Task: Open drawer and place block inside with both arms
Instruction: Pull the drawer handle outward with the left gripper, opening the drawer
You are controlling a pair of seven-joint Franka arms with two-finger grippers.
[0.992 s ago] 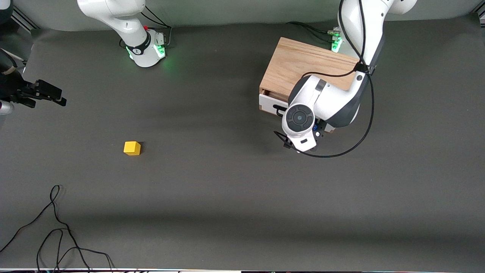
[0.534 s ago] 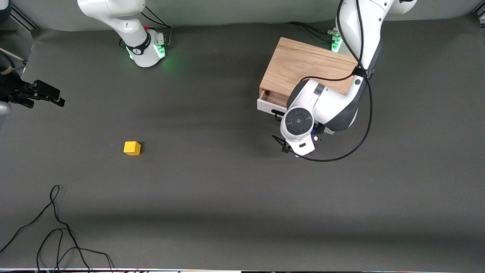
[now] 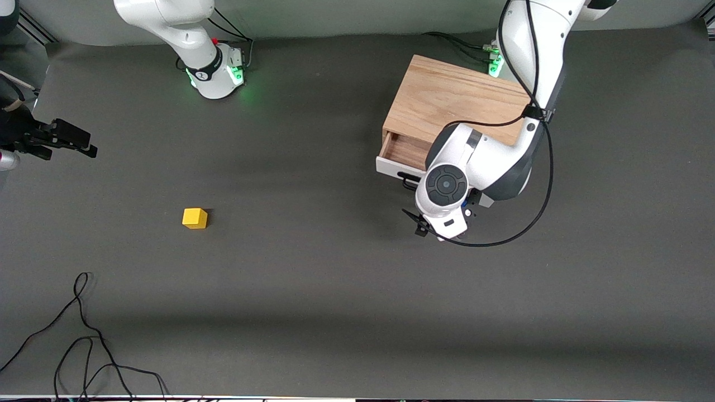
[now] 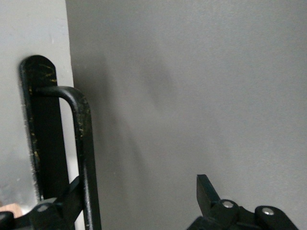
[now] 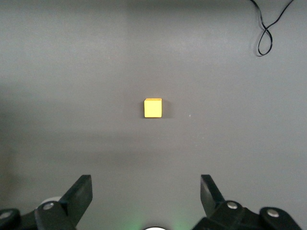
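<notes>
Left gripper point(image 4: 139, 203) fingers spread, handle point(image 4: 81, 153) hooked inside one finger; drawer point(image 3: 399, 156) partly out of the oak box point(image 3: 447, 95). Right gripper point(image 5: 144, 196) fingers spread, empty, waiting above the block point(image 3: 194, 218), which sits well apart toward the right arm's end. Risk: unpinched handle slips free.

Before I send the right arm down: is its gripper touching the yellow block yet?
Apart. The right wrist view shows the right gripper open, with bare mat between its fingers and the yellow block.
</notes>
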